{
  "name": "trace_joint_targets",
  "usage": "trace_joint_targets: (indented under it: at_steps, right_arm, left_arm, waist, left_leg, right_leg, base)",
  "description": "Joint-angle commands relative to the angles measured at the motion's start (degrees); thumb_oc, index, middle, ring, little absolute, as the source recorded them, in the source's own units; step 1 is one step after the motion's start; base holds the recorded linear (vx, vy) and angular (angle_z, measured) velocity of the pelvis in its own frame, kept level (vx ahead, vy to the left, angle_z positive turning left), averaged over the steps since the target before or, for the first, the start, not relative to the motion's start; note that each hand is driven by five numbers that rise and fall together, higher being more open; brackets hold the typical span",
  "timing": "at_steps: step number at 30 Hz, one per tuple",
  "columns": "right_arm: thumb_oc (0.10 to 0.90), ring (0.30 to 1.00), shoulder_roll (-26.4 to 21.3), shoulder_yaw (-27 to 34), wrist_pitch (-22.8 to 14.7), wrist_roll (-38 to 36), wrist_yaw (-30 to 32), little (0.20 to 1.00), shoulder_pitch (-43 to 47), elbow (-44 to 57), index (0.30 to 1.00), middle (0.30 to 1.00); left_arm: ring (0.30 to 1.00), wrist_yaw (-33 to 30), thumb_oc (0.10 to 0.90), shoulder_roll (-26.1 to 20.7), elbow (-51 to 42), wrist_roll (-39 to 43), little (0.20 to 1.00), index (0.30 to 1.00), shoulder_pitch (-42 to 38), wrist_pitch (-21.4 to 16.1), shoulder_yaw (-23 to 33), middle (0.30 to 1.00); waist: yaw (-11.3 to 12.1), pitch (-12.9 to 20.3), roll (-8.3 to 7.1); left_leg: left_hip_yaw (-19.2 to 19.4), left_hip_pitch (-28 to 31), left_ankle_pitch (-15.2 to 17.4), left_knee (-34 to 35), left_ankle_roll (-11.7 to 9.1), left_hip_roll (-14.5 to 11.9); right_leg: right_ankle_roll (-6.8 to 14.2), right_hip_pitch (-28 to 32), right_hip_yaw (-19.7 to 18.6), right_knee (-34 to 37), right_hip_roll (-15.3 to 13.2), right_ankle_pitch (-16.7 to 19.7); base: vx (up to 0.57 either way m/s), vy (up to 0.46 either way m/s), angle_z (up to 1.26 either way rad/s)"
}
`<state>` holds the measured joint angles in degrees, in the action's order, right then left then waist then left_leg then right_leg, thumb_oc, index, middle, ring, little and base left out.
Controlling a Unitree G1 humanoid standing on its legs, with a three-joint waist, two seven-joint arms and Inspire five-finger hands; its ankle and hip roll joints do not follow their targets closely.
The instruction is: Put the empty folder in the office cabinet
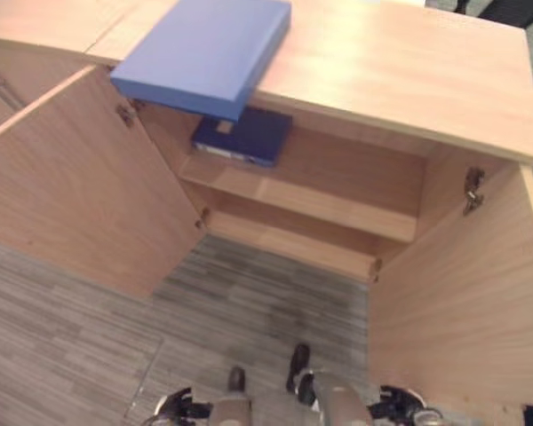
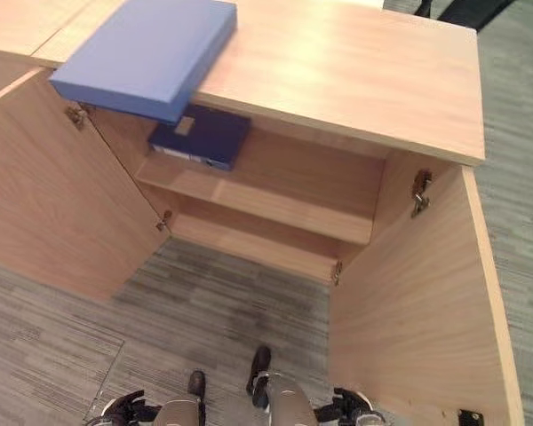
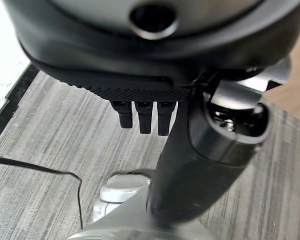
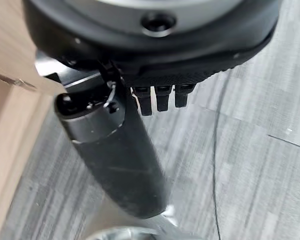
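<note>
Folder (image 1: 209, 51), light blue, flat on cabinet (image 1: 400, 67) top, corner overhanging open shelves, likely light, stiff and slick, best taken at that overhang; left hand (image 3: 140, 85) and right hand (image 4: 162, 75) both low, fingers straight, empty.

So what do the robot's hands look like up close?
The left hand and the right hand are both dark black, with a rounded shell, a small round hole near the wrist and a bumpy, dotted strip along the palm edge. Short black fingers sit in a row, and a thick, smooth black thumb sticks out beside them.
</note>
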<state>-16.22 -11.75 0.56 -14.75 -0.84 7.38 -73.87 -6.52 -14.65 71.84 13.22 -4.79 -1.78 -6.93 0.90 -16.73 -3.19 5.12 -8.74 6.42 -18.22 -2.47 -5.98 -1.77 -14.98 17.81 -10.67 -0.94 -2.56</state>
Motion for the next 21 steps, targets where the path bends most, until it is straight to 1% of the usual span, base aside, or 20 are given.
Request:
trace_joint_targets:
  at_steps: [1,2,3,4,5,6,7,8,9,11,13,14,15,16,17,18,19,21]
  right_arm:
    - [0.800,0.900,-3.26,-0.84,0.41,-0.81,0.97,0.900,-0.99,0.51,0.900,0.900]
    - [0.800,0.900,-3.24,-0.77,0.47,-0.72,0.91,0.900,-1.22,0.41,0.900,0.900]
    - [0.800,0.900,-3.15,-0.66,0.43,-0.45,0.91,0.900,-1.75,0.58,0.900,0.900]
    - [0.800,0.900,-3.08,-0.69,0.37,-0.30,0.85,0.900,-2.11,0.78,0.900,0.900]
    - [0.800,0.900,-3.08,-0.69,0.37,-0.29,0.85,0.900,-2.13,0.79,0.900,0.900]
    - [0.800,0.900,-3.10,-0.60,0.25,-0.04,0.90,0.900,-2.46,0.91,0.900,0.900]
    - [0.800,0.900,-3.09,-0.40,0.26,0.10,0.87,0.900,-2.71,0.99,0.900,0.900]
    - [0.800,0.900,-3.17,0.12,0.25,0.20,1.00,0.900,-3.09,0.96,0.900,0.900]
    - [0.800,0.900,-3.18,0.12,0.25,0.20,1.00,0.900,-3.09,0.96,0.900,0.900]
    - [0.800,0.900,-3.36,0.80,0.33,0.63,0.91,0.900,-3.44,0.88,0.900,0.900]
    - [0.800,0.900,-3.30,1.64,0.51,0.86,0.77,0.900,-4.04,0.39,0.900,0.900]
    - [0.800,0.900,-3.20,2.40,0.66,0.95,0.61,0.900,-4.61,-0.04,0.900,0.900]
    - [0.800,0.900,-3.20,2.41,0.66,0.95,0.61,0.900,-4.62,-0.03,0.900,0.900]
    - [0.800,0.900,-3.12,2.76,0.76,0.93,0.38,0.900,-4.91,-0.37,0.900,0.900]
    - [0.800,0.900,-2.97,3.04,0.88,1.14,0.28,0.900,-5.19,-0.71,0.900,0.900]
    - [0.800,0.900,-2.59,3.63,1.21,1.33,-0.09,0.900,-5.64,-1.34,0.900,0.900]
    - [0.800,0.900,-2.59,3.63,1.21,1.33,-0.09,0.900,-5.65,-1.34,0.900,0.900]
    - [0.800,0.900,-2.03,4.89,1.52,1.34,-0.72,0.900,-6.36,-1.66,0.900,0.900]
  left_arm:
    - [0.900,-0.42,0.800,1.80,-1.66,0.46,0.900,0.900,0.81,-0.80,-0.88,0.900]
    - [0.900,-0.43,0.800,1.62,-1.90,0.32,0.900,0.900,0.93,-0.90,-0.95,0.900]
    - [0.900,-0.32,0.800,1.32,-2.52,0.68,0.900,0.900,1.36,-0.94,-0.79,0.900]
    - [0.900,-0.27,0.800,1.22,-2.84,1.21,0.900,0.900,1.69,-1.00,-0.57,0.900]
    - [0.900,-0.27,0.800,1.22,-2.85,1.21,0.900,0.900,1.71,-1.00,-0.58,0.900]
    - [0.900,-0.25,0.800,1.19,-2.84,1.81,0.900,0.900,2.05,-1.04,-0.22,0.900]
    - [0.900,-0.10,0.800,1.24,-2.56,2.12,0.900,0.900,2.26,-0.95,-0.03,0.900]
    - [0.900,-0.13,0.800,1.40,-1.93,2.12,0.900,0.900,2.33,-0.96,0.14,0.900]
    - [0.900,-0.13,0.800,1.40,-1.93,2.12,0.900,0.900,2.33,-0.96,0.13,0.900]
    - [0.900,-0.14,0.800,1.76,-1.32,1.68,0.900,0.900,2.66,-1.02,0.22,0.900]
    - [0.900,0.08,0.800,2.12,-1.15,1.56,0.900,0.900,3.21,-0.93,0.26,0.900]
    - [0.900,0.49,0.800,2.17,-1.45,2.73,0.900,0.900,3.52,-1.10,0.71,0.900]
    - [0.900,0.49,0.800,2.17,-1.45,2.73,0.900,0.900,3.53,-1.10,0.70,0.900]
    - [0.900,0.82,0.800,2.13,-2.10,4.08,0.900,0.900,3.66,-1.44,1.06,0.900]
    - [0.900,1.10,0.800,2.05,-3.17,5.80,0.900,0.900,3.86,-1.70,1.53,0.900]
    - [0.900,1.81,0.800,1.91,-4.78,8.97,0.900,0.900,4.22,-1.94,2.73,0.900]
    - [0.900,1.81,0.800,1.90,-4.79,8.97,0.900,0.900,4.23,-1.93,2.72,0.900]
    - [0.900,2.27,0.800,1.50,-9.28,13.60,0.900,0.900,4.94,-2.87,4.48,0.900]
  waist:
    - [0.23,-0.58,0.00]
    - [0.32,-0.29,-0.52]
    - [0.70,0.19,-0.99]
    - [1.00,0.42,-0.93]
    - [0.99,0.41,-0.95]
    - [1.33,0.62,-0.74]
    - [1.50,1.13,-0.48]
    - [1.62,1.61,0.33]
    - [1.63,1.59,0.33]
    - [1.35,2.90,1.43]
    - [1.12,4.34,2.31]
    - [0.94,5.48,2.90]
    - [0.97,5.44,2.90]
    - [0.94,5.93,3.24]
    - [0.96,6.41,3.53]
    - [0.94,7.36,3.86]
    - [0.94,7.34,3.86]
    - [0.88,8.44,4.30]
  left_leg:
    - [1.56,1.02,1.55,0.41,0.73,0.61]
    - [1.25,0.65,1.30,2.24,0.66,0.31]
    - [-0.41,0.02,-1.99,6.07,-0.08,-0.55]
    - [-1.46,-0.35,-4.64,8.78,-0.56,-1.21]
    - [-1.47,-0.25,-4.75,8.95,-0.57,-1.19]
    - [-2.98,-0.50,-7.44,12.31,-1.01,-1.81]
    - [-4.09,-1.10,-10.29,15.63,-1.14,-2.00]
    - [-5.27,-0.40,-12.29,19.24,-1.94,-2.24]
    - [-5.26,-0.36,-12.31,19.27,-1.94,-2.25]
    - [-4.69,1.81,-11.97,21.94,-2.36,-2.58]
    - [-4.01,4.09,-11.47,22.71,-2.50,-2.14]
    - [-4.08,5.63,-10.89,23.12,-2.24,-1.10]
    - [-4.05,5.70,-10.88,23.14,-2.23,-1.10]
    - [-3.79,6.39,-10.39,23.22,-2.05,-0.50]
    - [-3.85,6.84,-9.83,23.22,-1.78,0.26]
    - [-3.57,7.74,-8.75,23.22,-1.30,1.61]
    - [-3.56,7.78,-8.74,23.22,-1.29,1.62]
    - [-3.00,8.83,-7.28,23.22,-0.27,3.76]
  right_leg:
    - [3.45,6.50,-2.84,3.41,-2.84,-1.64]
    - [3.61,6.80,-2.97,3.53,-3.30,-1.77]
    - [3.70,7.77,-3.18,4.05,-3.71,-1.78]
    - [3.69,8.36,-3.31,4.32,-3.65,-1.89]
    - [3.69,8.39,-3.30,4.33,-3.67,-1.90]
    - [3.66,9.00,-3.66,4.60,-3.43,-2.11]
    - [3.43,8.97,-3.81,4.96,-3.33,-1.48]
    - [3.73,10.03,-4.59,5.19,-3.04,-1.64]
    - [3.73,10.05,-4.60,5.19,-3.04,-1.64]
    - [4.24,10.91,-5.31,5.34,-2.83,-1.77]
    - [4.79,12.20,-5.95,5.93,-3.23,-1.16]
    - [5.29,13.17,-6.44,6.58,-3.88,-0.50]
    - [5.30,13.22,-6.47,6.61,-3.88,-0.49]
    - [5.72,13.70,-6.74,6.90,-4.31,-0.21]
    - [6.19,14.08,-6.85,7.12,-4.83,-0.02]
    - [6.99,14.87,-6.84,7.45,-5.91,0.39]
    - [7.01,14.91,-6.84,7.47,-5.92,0.39]
    - [8.32,16.22,-6.69,7.75,-7.88,0.65]
  base:
    - [0.03,-0.014,0.25]
    - [0.07,0.004,0.24]
    - [0.10,0.017,0.16]
    - [0.08,0.014,0.05]
    - [0.07,0.031,-0.24]
    - [0.03,0.060,-0.18]
    - [0.10,0.139,-0.32]
    - [0.06,0.120,-0.14]
    - [0.10,0.143,-0.30]
    - [0.12,0.145,-0.26]
    - [0.18,0.232,-0.48]
    - [0.14,0.210,-0.59]
    - [0.13,0.219,-0.43]
    - [0.08,0.172,-0.17]
    - [0.15,0.310,-0.01]
    - [0.11,0.225,0.00]
    - [0.12,0.234,-0.07]
    - [0.11,0.240,-0.13]
